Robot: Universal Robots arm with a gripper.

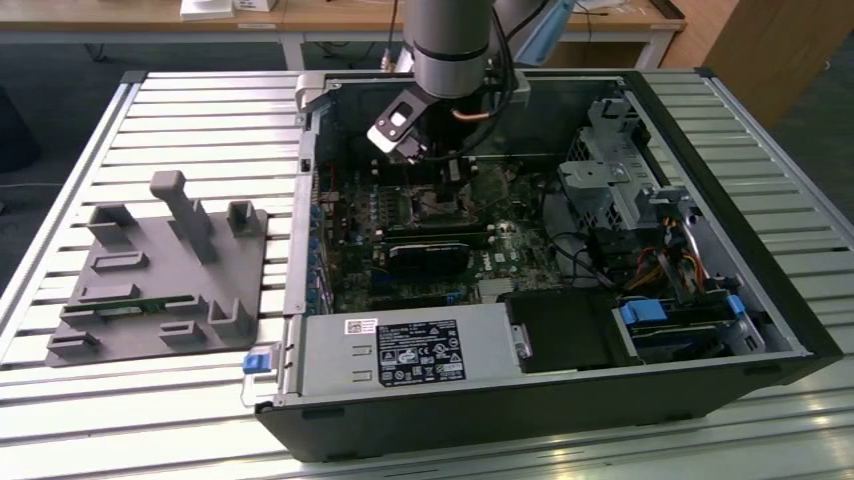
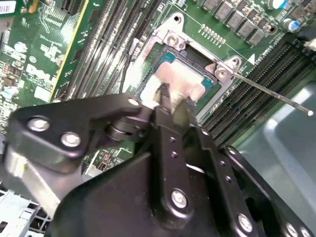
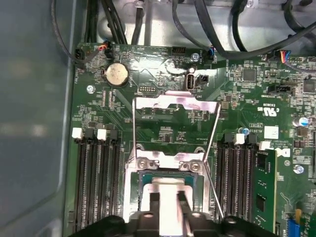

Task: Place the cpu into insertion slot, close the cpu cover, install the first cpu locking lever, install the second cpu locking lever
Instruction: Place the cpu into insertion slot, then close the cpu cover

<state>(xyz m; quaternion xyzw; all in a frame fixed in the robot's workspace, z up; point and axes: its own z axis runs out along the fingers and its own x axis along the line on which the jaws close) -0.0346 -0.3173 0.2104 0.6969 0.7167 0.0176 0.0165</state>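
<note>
Cpu seating is the step in hand, as I judge it. In the exterior view the computer case (image 1: 467, 425) lies open on the slatted table (image 1: 187, 100), nearer the edge at the exterior view's right. A grey fixture (image 1: 160, 270) sits toward the opposite edge. The arm (image 1: 454, 40) reaches straight down into the case. The end effector (image 1: 438, 178) hangs just above the insertion slot (image 1: 438, 208) on the motherboard (image 1: 350, 262), in the half of the case toward the table's far edge. A vertical approach suits a part that must drop in squarely.

In the second wrist view the cpu (image 2: 177, 79) lies flat, pale face up, within the insertion slot's silvery rim. Being square, it has no long axis. Its sides run parallel to the rim, and a thin teal border shows along two of them. The end effector (image 2: 175, 98) meets the near edge of the cpu; whether it grips the cpu or merely stands over it I cannot tell. A thin locking lever (image 2: 271, 94) juts free to one side.

In the first wrist view the cpu cover (image 3: 175, 104) is swung back from its hinge, away from the insertion slot. Thin levers run alongside it, unlatched as far as I can judge. That leaves the socket open for the cpu (image 3: 168, 185).
</note>
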